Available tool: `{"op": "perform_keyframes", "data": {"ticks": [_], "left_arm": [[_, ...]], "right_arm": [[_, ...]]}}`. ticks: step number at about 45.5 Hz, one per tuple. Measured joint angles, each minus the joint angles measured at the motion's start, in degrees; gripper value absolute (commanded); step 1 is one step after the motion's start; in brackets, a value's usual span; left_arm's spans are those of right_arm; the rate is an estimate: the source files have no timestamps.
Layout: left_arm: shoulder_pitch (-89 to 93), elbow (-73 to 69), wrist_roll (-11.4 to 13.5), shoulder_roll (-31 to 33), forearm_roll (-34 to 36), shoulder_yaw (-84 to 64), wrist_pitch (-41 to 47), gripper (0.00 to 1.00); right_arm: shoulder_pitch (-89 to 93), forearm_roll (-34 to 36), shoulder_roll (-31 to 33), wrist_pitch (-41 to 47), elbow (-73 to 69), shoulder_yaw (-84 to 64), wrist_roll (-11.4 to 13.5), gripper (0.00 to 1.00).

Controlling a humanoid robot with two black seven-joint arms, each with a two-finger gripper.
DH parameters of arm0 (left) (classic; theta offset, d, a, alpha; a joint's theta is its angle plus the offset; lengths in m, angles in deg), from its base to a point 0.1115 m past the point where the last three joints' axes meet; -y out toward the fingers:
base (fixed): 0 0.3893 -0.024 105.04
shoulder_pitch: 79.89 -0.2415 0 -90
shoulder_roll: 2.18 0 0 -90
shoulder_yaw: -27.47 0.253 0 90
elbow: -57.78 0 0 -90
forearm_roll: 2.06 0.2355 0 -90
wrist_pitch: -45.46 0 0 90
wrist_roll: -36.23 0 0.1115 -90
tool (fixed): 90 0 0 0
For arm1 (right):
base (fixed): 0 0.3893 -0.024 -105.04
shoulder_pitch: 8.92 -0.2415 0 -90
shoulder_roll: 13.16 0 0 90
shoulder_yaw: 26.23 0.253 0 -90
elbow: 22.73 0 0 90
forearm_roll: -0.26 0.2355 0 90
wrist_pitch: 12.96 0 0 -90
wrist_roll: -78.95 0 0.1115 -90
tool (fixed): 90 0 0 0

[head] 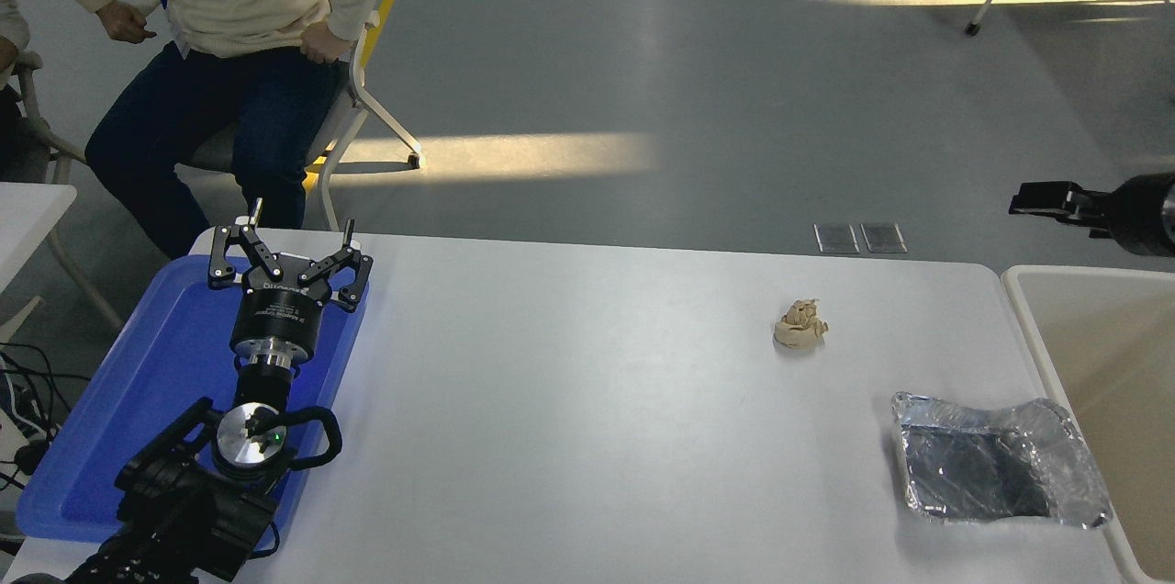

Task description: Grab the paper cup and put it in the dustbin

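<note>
- Dustbin (1092, 354) is sitting off the counter (587, 400) at its right end; paper cup isn't showing.
- Right gripper (1042, 198) is hovering beyond the dustbin, jaws open or closed, too small to tell.
- Left gripper (285, 240) is resting far from the dustbin, jaws wide.

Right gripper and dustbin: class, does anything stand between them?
Nothing visible does. The right gripper hangs above the dustbin's far rim. No paper cup shows; the foil tray sits beside the bin.

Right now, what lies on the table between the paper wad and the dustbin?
In the head view, only bare table lies between the wad and the dustbin; the foil tray sits nearer the camera.
</note>
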Motion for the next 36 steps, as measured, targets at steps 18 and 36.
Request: {"op": "perform_keyframes", "data": {"ticks": [18,36], "left_arm": [[0.0,0.0,0.0,0.0,0.0,0.0,0.0,1.00],[0.0,0.0,-0.1,0.0,0.0,0.0,0.0,1.00]], "right_arm": [[-17.8,4.3,-5.6,-1.4,-21.9,-14.8,0.2,1.00],[-29.2,18.2,-16.2,-1.3,-34.7,-21.6,2.9,1.00]]}}
